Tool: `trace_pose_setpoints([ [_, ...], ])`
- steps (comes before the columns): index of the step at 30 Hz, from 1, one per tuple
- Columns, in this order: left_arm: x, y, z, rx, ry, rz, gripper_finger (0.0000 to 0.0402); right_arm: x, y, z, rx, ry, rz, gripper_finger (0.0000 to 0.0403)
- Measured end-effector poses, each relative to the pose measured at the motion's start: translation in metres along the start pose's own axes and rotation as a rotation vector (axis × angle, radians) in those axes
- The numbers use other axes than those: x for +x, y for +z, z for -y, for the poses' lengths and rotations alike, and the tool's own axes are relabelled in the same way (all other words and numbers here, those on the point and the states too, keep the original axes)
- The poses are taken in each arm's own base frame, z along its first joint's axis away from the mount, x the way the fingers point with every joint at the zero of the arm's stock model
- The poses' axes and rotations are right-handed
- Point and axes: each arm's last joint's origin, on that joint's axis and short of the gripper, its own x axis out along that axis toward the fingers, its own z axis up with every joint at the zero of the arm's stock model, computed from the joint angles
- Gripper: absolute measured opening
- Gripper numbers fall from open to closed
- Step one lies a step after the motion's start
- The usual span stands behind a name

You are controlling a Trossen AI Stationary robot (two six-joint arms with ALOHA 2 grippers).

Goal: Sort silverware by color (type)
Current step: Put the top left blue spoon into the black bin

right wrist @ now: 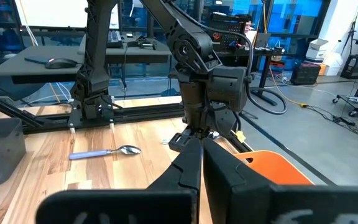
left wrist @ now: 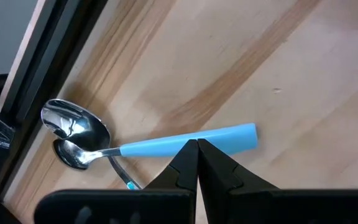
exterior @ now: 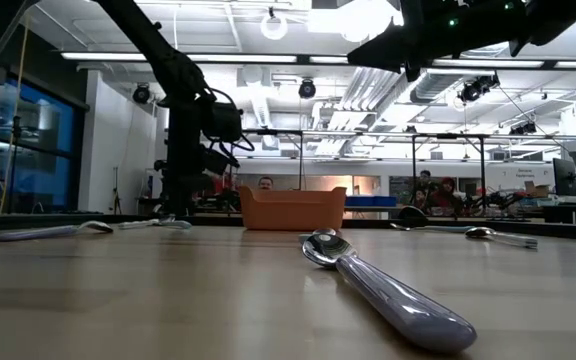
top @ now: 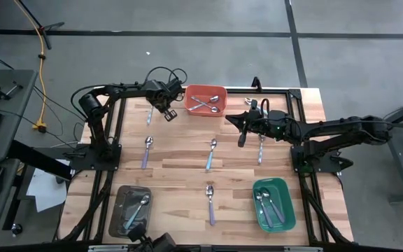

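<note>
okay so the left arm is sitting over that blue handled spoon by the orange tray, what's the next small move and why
Probably open the left gripper first. Its fingers are shut, tips pressed together just above the light blue spoon, which lies flat on the table and is not held. Opened, it could come down around the handle.

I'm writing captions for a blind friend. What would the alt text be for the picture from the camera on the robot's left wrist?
A light blue-handled spoon lies on a pale wooden table, its shiny bowl near the table's dark edge. The left gripper, its two dark fingers shut together, hovers just over the handle. A second spoon bowl peeks out beneath the first.
</note>
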Motion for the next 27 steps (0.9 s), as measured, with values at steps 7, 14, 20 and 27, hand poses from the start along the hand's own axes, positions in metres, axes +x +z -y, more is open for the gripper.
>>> trace_pose_setpoints([
  [7,0.000,0.000,0.000,0.008,-0.013,-0.001,0.0000,0.000,0.000,0.000,0.000,0.000,0.000,0.0000],
  [14,-0.002,-0.002,0.007,0.040,-0.046,-0.021,0.0000,0.000,0.000,0.000,0.000,0.000,0.000,0.0000],
  [20,-0.005,-0.001,0.018,0.052,0.009,0.004,0.0000,0.000,0.000,0.000,0.000,0.000,0.000,0.0000],
  [27,0.009,-0.002,0.013,0.022,0.100,-0.058,0.0000,0.000,0.000,0.000,0.000,0.000,0.001,0.0000],
])
